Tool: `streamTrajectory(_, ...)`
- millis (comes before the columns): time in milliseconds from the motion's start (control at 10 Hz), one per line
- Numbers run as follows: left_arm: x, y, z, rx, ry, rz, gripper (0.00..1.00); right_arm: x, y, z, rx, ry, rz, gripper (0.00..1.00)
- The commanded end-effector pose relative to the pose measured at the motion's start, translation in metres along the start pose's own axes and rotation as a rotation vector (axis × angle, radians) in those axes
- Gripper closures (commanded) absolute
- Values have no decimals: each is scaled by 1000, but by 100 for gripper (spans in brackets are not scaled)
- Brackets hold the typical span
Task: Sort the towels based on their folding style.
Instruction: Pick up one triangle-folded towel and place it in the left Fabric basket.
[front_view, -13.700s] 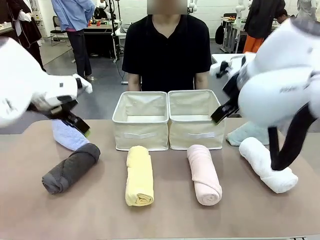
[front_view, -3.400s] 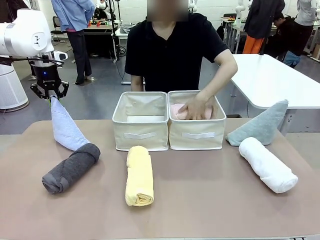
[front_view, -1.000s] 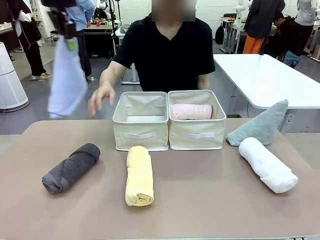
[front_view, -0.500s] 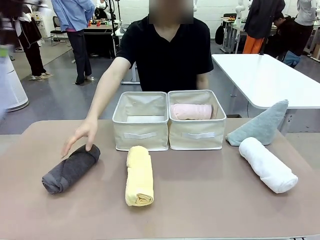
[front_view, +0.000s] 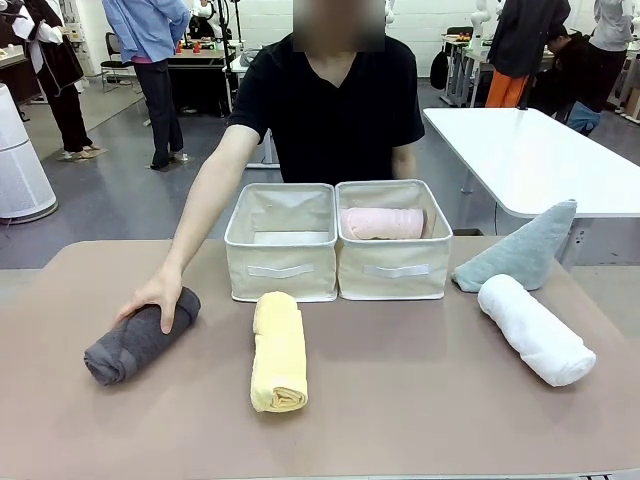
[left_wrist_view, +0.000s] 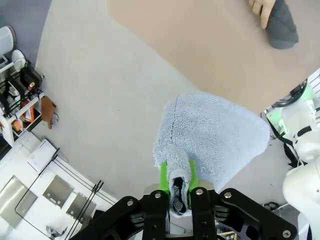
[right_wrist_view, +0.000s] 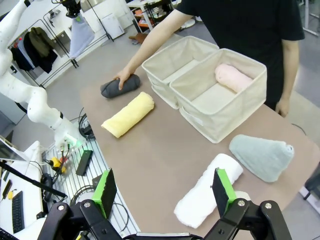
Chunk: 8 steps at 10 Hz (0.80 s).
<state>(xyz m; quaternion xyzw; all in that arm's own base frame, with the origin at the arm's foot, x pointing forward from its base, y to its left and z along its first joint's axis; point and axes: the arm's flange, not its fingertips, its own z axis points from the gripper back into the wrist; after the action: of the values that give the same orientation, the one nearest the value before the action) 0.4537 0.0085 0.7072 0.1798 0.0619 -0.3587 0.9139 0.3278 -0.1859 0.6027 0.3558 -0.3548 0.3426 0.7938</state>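
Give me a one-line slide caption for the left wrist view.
Left gripper clamps the light blue towel clear of the table while a person's hand rests on the dark grey towel.

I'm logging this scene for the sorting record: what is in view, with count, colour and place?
dark grey towel: one, rolled, on the table, left side.
yellow towel: one, rolled, in front of the left basket.
pink towel: one, rolled, inside the right basket.
white towel: one, rolled, right side.
grey-blue towel: one, cone, beside the right basket.
light blue towel: one, hanging from the left gripper.
baskets: two, beige, side by side, far middle.
table: one, brown.
person's hand: one, on the dark grey towel.
left gripper: shut on the light blue towel.
right gripper: open, above the table.
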Motion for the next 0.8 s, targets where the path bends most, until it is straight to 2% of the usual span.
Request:
streamTrajectory(0, 5, -6, -5, -12, -30, 39, 85, 0, -1, -1, -1, -8, 10, 0)
streamTrajectory(700, 6, -5, -4, -44, -39, 57, 85, 0, -1, -1, -1, -8, 10, 0)
